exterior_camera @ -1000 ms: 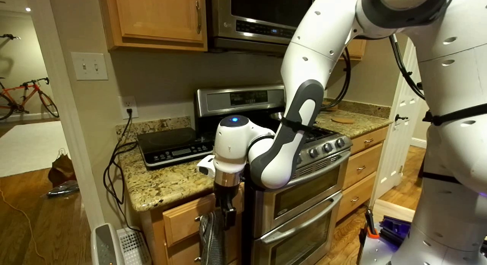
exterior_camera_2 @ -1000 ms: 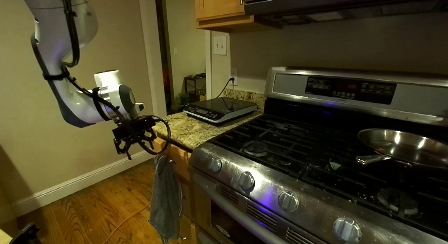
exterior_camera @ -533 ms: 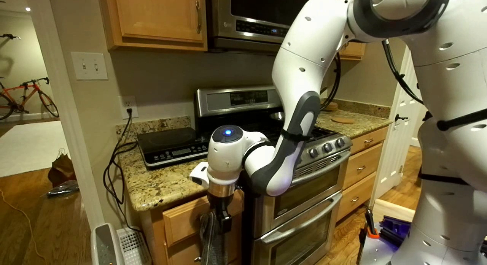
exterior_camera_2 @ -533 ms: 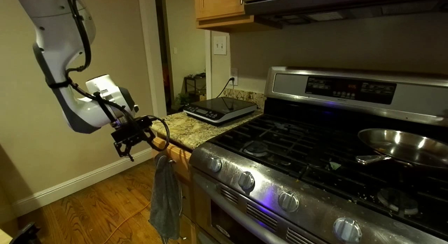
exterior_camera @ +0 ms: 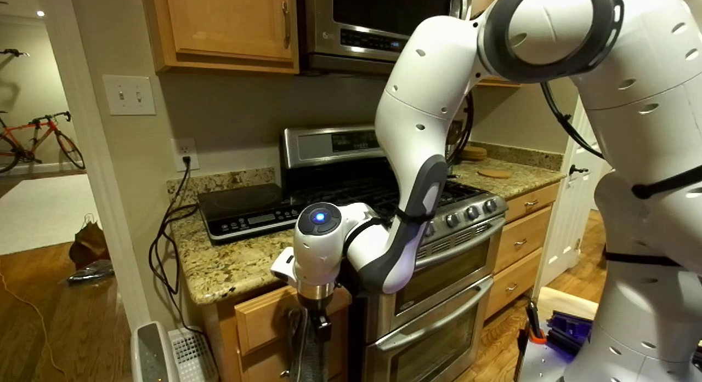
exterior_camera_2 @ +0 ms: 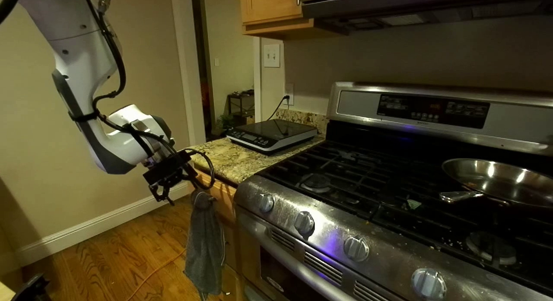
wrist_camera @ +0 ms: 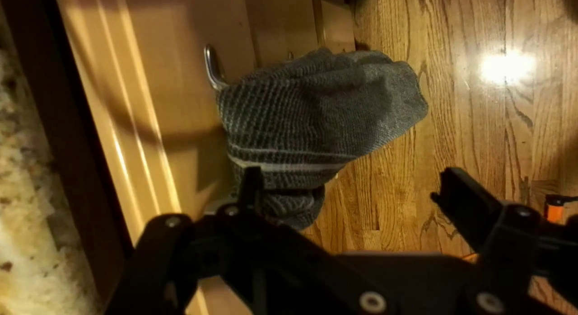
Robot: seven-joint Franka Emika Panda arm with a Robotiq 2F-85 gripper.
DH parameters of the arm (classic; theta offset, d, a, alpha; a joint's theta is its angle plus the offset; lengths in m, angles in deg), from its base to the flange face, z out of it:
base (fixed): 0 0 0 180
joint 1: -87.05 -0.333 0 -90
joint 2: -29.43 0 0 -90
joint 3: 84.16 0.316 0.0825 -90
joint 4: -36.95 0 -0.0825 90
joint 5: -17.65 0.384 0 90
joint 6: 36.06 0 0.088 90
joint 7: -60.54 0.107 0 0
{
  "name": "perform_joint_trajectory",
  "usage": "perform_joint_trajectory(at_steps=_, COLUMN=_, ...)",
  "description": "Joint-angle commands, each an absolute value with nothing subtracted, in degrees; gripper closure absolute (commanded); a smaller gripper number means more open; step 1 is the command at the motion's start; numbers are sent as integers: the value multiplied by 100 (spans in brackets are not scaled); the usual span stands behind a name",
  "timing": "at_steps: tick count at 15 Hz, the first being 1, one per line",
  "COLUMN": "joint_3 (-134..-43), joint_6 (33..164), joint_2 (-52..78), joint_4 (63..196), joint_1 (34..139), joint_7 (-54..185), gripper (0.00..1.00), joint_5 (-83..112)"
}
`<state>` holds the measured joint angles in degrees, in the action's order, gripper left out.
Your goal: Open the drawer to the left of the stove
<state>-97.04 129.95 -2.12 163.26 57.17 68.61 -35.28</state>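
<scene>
1. Drawer (exterior_camera: 263, 323): topmost front just left of the stove (exterior_camera: 439, 286), as one faces it. Looks closed; judged from its front alone.
2. Gripper (wrist_camera: 352, 179): left of the stove, before that drawer, fingers (wrist_camera: 251, 184) pointing mostly down, jaws spread wide, nothing held.
3. Towel (wrist_camera: 311, 116): left of the stove, draped over the drawer's handle (wrist_camera: 210, 66). Chief risk, I'd judge: jaws taking cloth alone, so the towel slides off and the drawer stays put. Cloth bunched over metal could also make the grip slip.
4. Handle is slim; a misplaced approach may jam a finger against the drawer front.
5. Cable loop (exterior_camera_2: 213, 171) beside the gripper sits near the counter (exterior_camera_2: 229, 163) edge left of the stove; pressing inward could snag it.
6. Lower drawer (exterior_camera: 264, 365), beneath the first and left of the stove: going too deep might foul its handle.
7. Hidden: towel covers much of the handle; finger-to-cloth contact unclear. Arm (exterior_camera: 422, 97) blocks part of the stove front in an exterior view; gripper and towel mask much of the drawer's stove-side half. Lower drawer cut off at that frame's bottom. Wrist view: fingers nearly black. Drawer interior not visible.
</scene>
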Motion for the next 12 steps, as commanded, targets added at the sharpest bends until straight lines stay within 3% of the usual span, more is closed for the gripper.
perform_joint_trajectory(at_steps=1, joint_3=-10008, joint_6=12930, joint_2=-418, joint_4=16095, joint_1=5567, joint_7=7071, gripper=0, joint_5=-3746)
perform_joint_trajectory(at_steps=12, joint_3=-10045, joint_6=13120, joint_2=-676, joint_4=15877, joint_1=5766, joint_7=6904, gripper=0, joint_5=-3485)
